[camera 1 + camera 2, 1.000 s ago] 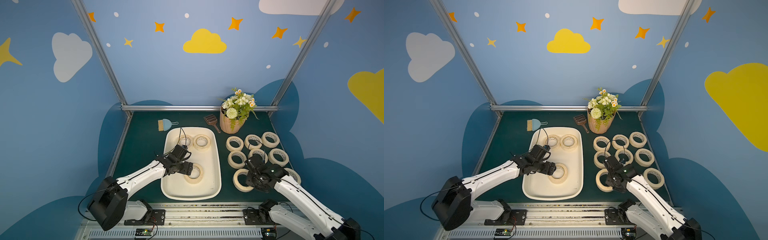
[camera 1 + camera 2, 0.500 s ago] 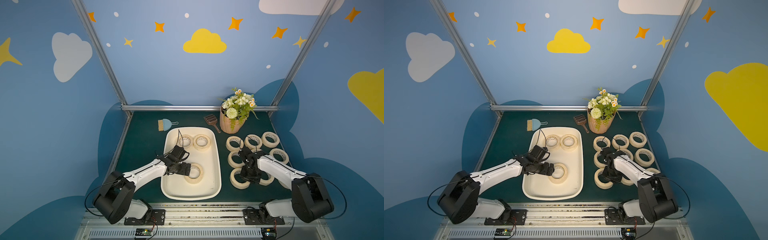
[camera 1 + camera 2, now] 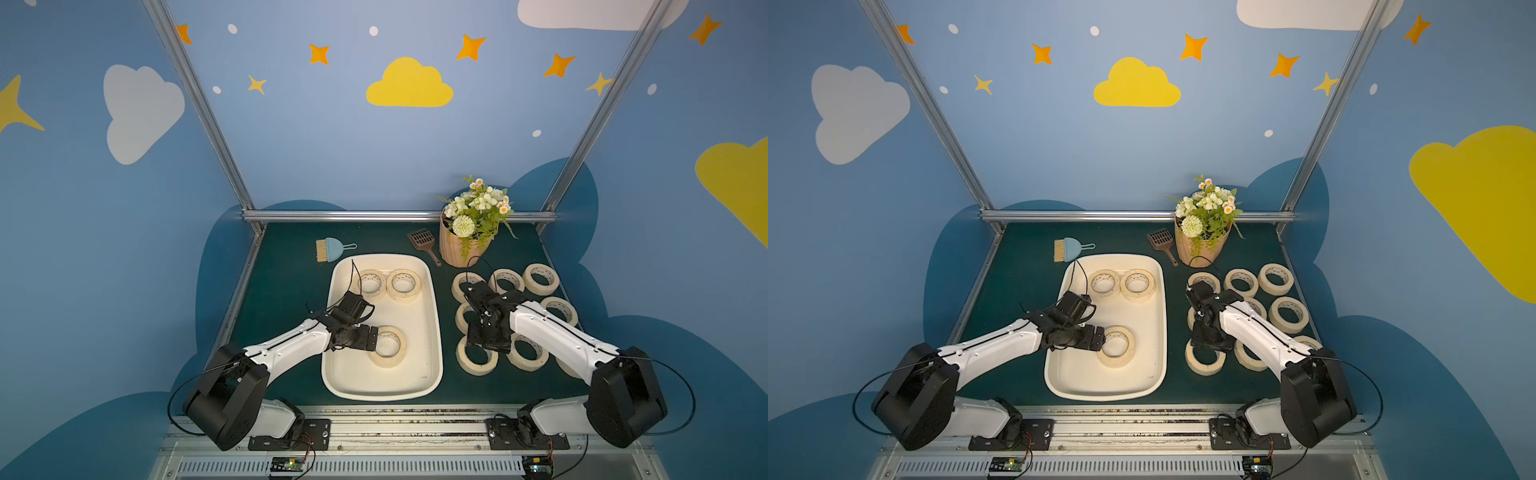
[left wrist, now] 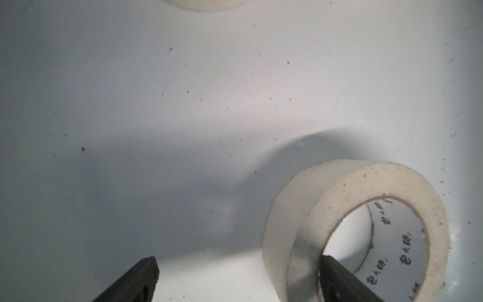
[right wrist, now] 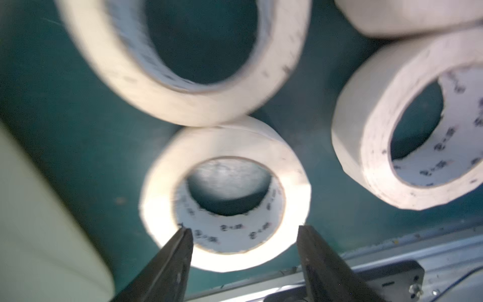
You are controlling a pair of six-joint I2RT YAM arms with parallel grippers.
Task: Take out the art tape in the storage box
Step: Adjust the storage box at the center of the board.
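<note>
Left wrist: left gripper (image 4: 239,261) spread wide in box (image 4: 183,104), one finger (image 4: 334,279) in near roll (image 4: 339,188) core, other outside; far rolls (image 3: 404,298) at box's far end; right gripper (image 5: 243,228) parted, empty, over mat roll (image 5: 162,198) among others on mat (image 5: 78,104), right of box

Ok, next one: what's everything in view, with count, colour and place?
storage box: one, cream-white, table centre.
art tape in the box: three, cream-beige, two at far end, one nearer.
art tape on the table: about nine, cream-beige, right of the box, some under the right arm.
brush: one, blue, behind the box.
scoop: one, brown, beside the pot.
flower pot: one, pinkish, far right.
table: one, dark green.
left tool: one, black, open, astride the nearer boxed roll's wall.
right tool: one, black, open, over a table roll.
</note>
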